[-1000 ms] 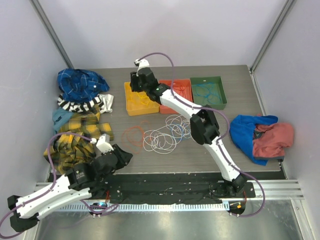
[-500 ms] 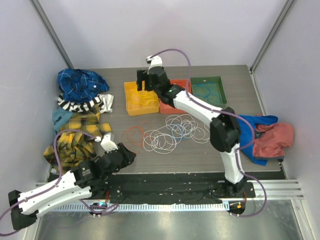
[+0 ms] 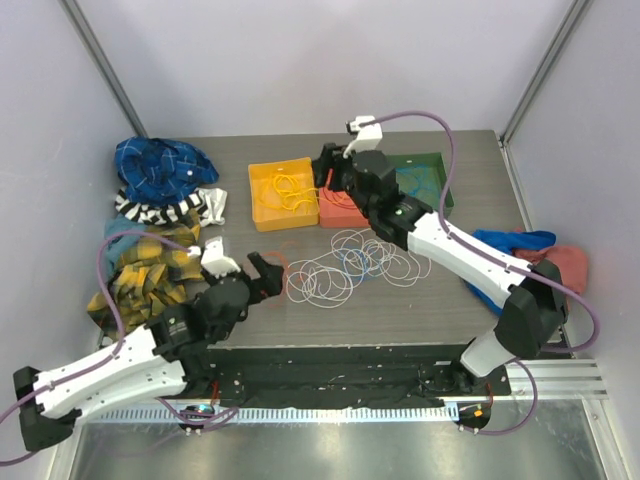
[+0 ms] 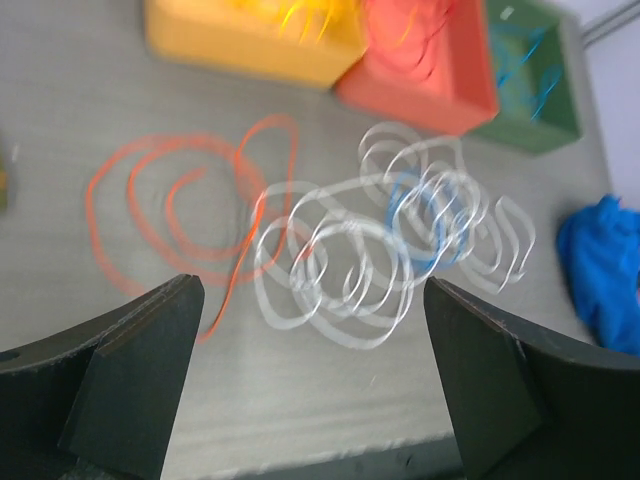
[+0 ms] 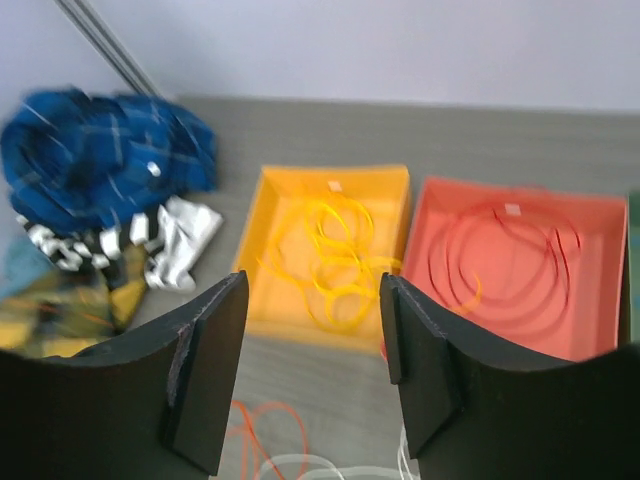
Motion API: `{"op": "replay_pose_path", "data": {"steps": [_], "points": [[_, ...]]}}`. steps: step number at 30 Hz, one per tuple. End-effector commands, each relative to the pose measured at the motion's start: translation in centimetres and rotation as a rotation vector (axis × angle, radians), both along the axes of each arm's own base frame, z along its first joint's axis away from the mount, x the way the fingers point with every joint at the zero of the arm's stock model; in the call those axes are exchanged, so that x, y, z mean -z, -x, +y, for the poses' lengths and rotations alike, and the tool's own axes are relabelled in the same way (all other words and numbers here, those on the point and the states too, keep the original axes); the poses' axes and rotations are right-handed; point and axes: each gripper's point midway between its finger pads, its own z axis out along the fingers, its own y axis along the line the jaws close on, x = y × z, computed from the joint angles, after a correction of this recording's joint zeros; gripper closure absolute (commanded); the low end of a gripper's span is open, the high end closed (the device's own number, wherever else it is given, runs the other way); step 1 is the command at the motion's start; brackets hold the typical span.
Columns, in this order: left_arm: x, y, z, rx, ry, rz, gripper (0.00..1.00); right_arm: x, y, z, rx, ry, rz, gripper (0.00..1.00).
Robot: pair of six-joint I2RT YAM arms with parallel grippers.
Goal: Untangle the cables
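Three trays (image 3: 258, 222) hold yellow cables (image 5: 335, 260), red cables (image 5: 510, 255), blue cables (image 3: 420, 188).

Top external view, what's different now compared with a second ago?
The right gripper lifted off the yellow tray and swung right, toward the red tray. Its fingers are open and empty, and yellow cables lie uncovered in the yellow tray. The left gripper advanced from beside the cloths toward the loose cables, opened wide, holding nothing. Cloths, loose cables and trays stayed put.
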Motion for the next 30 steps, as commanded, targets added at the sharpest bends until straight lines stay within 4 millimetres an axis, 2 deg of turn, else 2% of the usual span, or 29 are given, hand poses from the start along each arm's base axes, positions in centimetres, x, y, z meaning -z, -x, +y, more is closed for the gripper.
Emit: {"op": "replay_pose_path", "data": {"steps": [1, 2, 3, 4, 5, 6, 7, 9, 10, 12, 13, 17, 22, 23, 24, 26, 30], "points": [[-8.1, -5.1, -1.7, -0.073, -0.019, -0.224, 0.02, 1.6, 1.3, -2.7, 0.065, -0.014, 0.016, 0.39], [-7.0, -6.9, -2.2, -0.089, -0.083, -0.188, 0.01, 1.0, 1.6, -3.6, 0.074, -0.025, 0.007, 0.39], [-6.5, -8.0, -2.7, -0.085, -0.117, -0.155, 0.00, 1.5, 1.6, -4.1, 0.079, -0.025, 0.017, 0.40], [-8.5, -9.0, -4.1, -0.055, -0.091, -0.146, 0.00, 2.5, 1.6, -4.6, 0.085, -0.020, 0.038, 0.40], [-7.6, -10.1, -3.6, -0.076, -0.131, -0.088, 0.00, 3.0, 1.4, -5.1, 0.087, -0.022, 0.054, 0.39], [-5.4, -11.1, -4.7, -0.060, -0.193, -0.016, 0.00, 4.0, 0.5, -6.2, 0.111, -0.044, 0.086, 0.39], [-7.1, -11.8, -5.6, -0.051, -0.175, -0.021, 0.00, 4.7, -0.1, -6.7, 0.118, -0.049, 0.108, 0.39], [-5.8, -12.1, -6.4, -0.037, -0.210, 0.030, 0.00, 6.2, -1.2, -6.9, 0.109, -0.060, 0.150, 0.38], [-5.7, -12.0, -6.6, -0.034, -0.197, 0.036, 0.00, 7.4, -2.5, -6.9, 0.120, -0.061, 0.180, 0.38], [-5.2, -11.7, -6.8, -0.029, -0.159, 0.048, 0.00, 9.0, -3.5, -6.1, 0.099, -0.048, 0.223, 0.38], [-4.6, -11.1, -6.2, -0.031, -0.157, 0.055, 0.00, 10.3, -4.5, -5.4, 0.094, -0.035, 0.248, 0.38], [-3.8, -9.5, -4.3, -0.051, -0.151, 0.062, 0.00, 12.3, -6.3, -3.6, 0.070, -0.021, 0.279, 0.38], [-2.2, -7.5, -1.7, -0.071, -0.185, 0.090, 0.00, 13.7, -7.9, -2.8, 0.073, -0.003, 0.292, 0.40], [-2.3, -7.1, -1.3, -0.074, -0.175, 0.083, 0.00, 14.7, -8.1, -2.7, 0.076, 0.012, 0.305, 0.41], [-1.6, -6.7, -0.9, -0.076, -0.182, 0.091, 0.01, 15.1, -8.2, -2.9, 0.082, 0.018, 0.310, 0.41], [-1.6, -6.2, -0.4, -0.081, -0.162, 0.084, 0.01, 16.3, -8.5, -2.9, 0.088, 0.036, 0.326, 0.41], [-0.1, -5.4, 0.2, -0.077, -0.166, 0.106, 0.00, 17.9, -9.2, -2.9, 0.100, 0.066, 0.341, 0.42]]}}
